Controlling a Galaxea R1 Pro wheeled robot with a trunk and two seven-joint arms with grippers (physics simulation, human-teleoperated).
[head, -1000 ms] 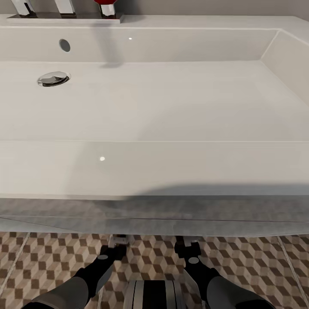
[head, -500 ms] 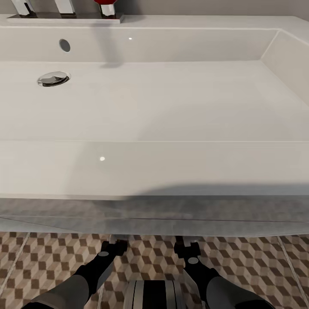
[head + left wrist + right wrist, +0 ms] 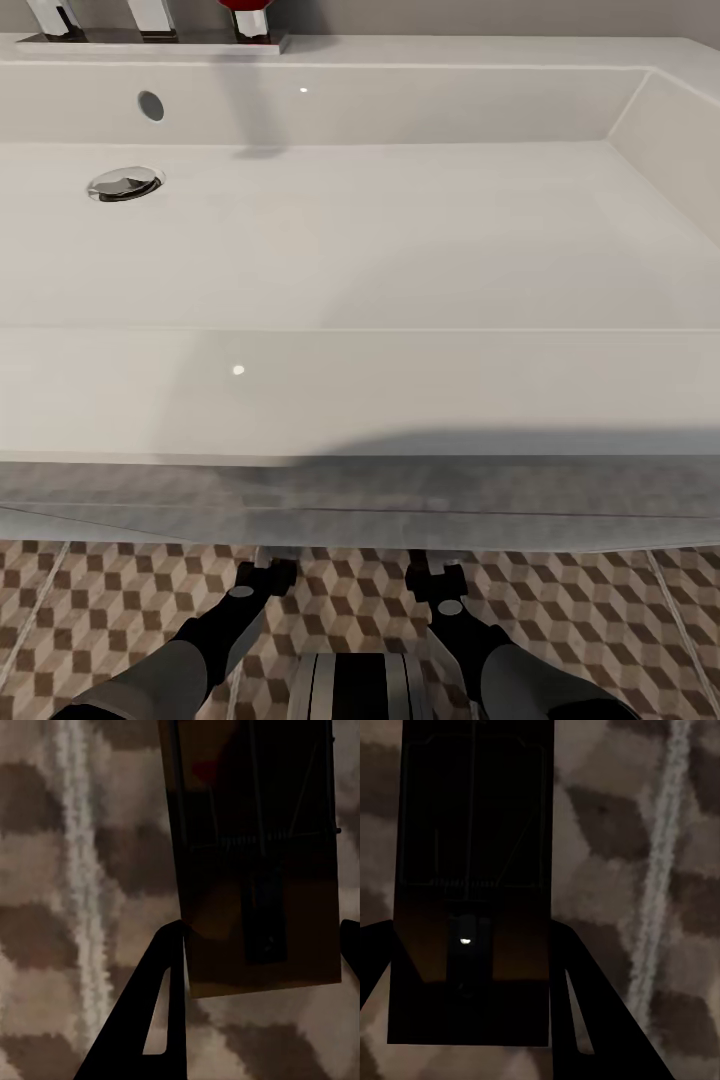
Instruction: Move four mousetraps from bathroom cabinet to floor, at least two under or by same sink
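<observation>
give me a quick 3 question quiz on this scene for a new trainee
1. True or false: the left gripper has a mousetrap between its fingers.
2. What does the floor under both grippers look like?
A. plain white
B. brown and beige cube tiles
C. wood planks
3. Which fixture does the head view look down on, above the arms?

Key:
1. True
2. B
3. The white sink; its drain shows on the left, and the right gripper has a second mousetrap.
</observation>
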